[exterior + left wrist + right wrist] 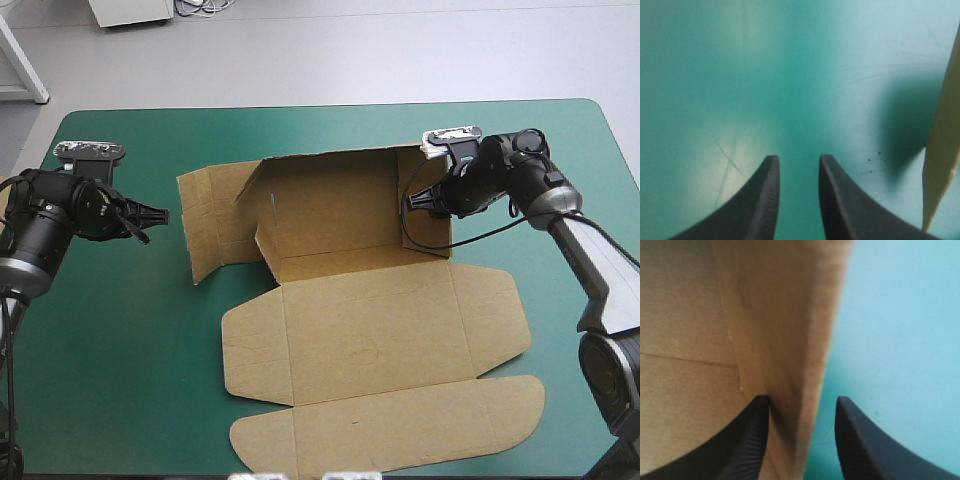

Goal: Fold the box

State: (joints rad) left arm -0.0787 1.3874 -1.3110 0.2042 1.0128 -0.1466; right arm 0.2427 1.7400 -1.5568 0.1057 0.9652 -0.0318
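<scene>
Board of the brown box (370,330) lies mid-table, back and side walls raised toward 12 o'clock, lid panels flat toward 6. At 2 o'clock the right gripper (413,203) straddles the right wall (790,340), jaws released, one finger touching it. At 9 o'clock the left gripper (152,212) hangs unclenched over bare teal-green cover (120,350), beside the left flap (942,150).

High view: above and behind, facing forward and down, far enough to take in the whole bench (120,400) and box (380,330).
Left wrist view: close over the teal-green cover (790,75), box edge alongside.
Right wrist view: nearest, against a raised box wall.
Shared: the box.
</scene>
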